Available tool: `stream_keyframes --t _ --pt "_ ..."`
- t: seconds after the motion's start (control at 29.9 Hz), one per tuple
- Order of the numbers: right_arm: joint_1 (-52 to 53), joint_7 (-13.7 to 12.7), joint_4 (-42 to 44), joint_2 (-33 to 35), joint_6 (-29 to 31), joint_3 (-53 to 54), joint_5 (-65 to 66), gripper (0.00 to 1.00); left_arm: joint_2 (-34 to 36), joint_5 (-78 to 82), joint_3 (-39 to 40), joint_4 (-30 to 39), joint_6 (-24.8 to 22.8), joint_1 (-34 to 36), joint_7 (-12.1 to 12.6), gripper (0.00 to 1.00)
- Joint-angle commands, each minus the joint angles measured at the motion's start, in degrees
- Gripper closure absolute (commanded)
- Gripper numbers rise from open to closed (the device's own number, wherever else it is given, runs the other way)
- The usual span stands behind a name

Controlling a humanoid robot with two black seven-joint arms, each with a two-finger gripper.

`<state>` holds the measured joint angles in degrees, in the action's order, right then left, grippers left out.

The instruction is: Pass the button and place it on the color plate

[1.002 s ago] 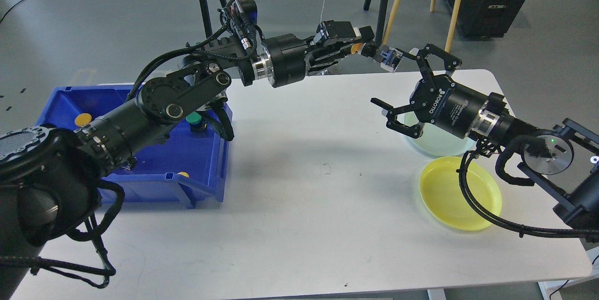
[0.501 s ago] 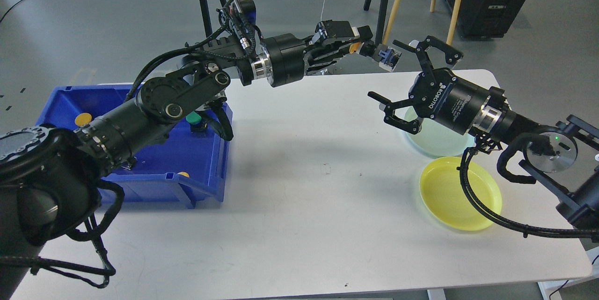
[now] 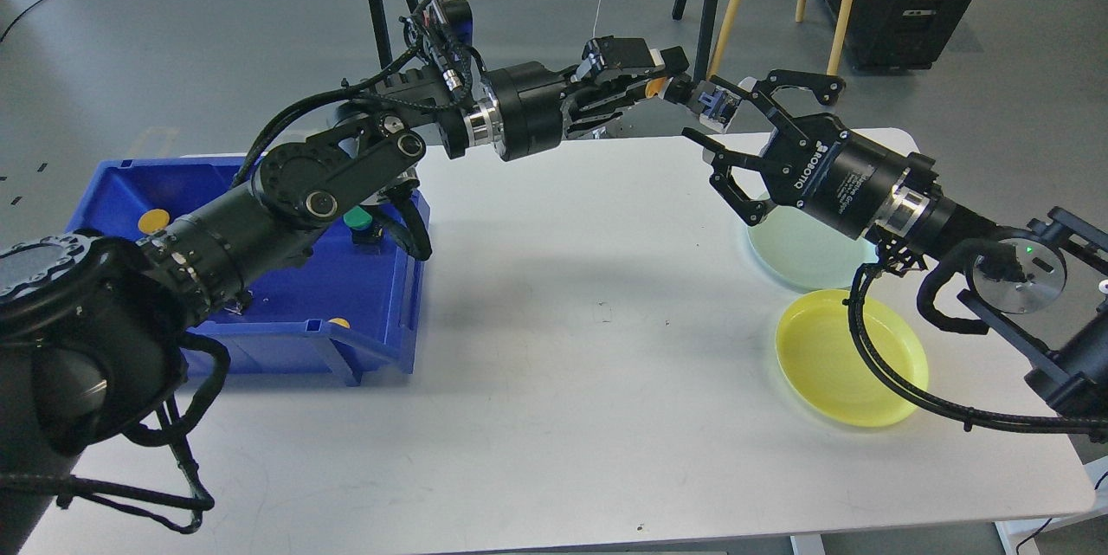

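Holding button | orange, small, round | left gripper pinching

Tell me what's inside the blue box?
Inside the blue box I can see a round yellow button, a green one and a bit of yellow. The left arm hides much of the middle.

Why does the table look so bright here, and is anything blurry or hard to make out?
Head view: even overhead light makes the white table look pale, with soft arm shadows across its middle. Everything is sharp. The dark left gripper blends into the black arm, but the button in its fingers shows its orange cap and blue body. The pale green plate nearly fades into the tabletop.
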<state>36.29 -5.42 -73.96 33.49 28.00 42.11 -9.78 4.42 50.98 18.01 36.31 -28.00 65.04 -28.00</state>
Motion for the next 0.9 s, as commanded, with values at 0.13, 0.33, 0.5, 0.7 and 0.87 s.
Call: stream_keyframes --t 0.13,0.33,0.5,0.7,0.87 --pt "-0.1 0.9 0.0 0.3 0.0 0.2 -0.3 1.0 -0.2 -0.1 0.0 0.0 0.0 0.0 0.0 0.86" --pt "-0.3 1.0 0.0 0.5 0.0 0.3 -0.4 1.0 -0.7 -5.3 -0.1 0.0 0.0 -0.1 0.0 0.24" --pt "-2.0 1.0 -0.2 1.0 0.0 1.9 -0.5 1.0 -0.6 -6.9 0.0 -0.3 0.0 -0.2 0.0 0.13" --pt "-17.3 1.0 -0.7 2.2 0.0 12.4 -1.4 1.0 3.8 -10.8 1.3 -1.8 0.0 0.0 0.0 0.12" --pt "-37.6 2.2 -1.9 0.4 0.0 23.0 -5.1 1.0 16.5 -6.4 -2.2 -0.3 0.0 0.7 0.0 0.1"
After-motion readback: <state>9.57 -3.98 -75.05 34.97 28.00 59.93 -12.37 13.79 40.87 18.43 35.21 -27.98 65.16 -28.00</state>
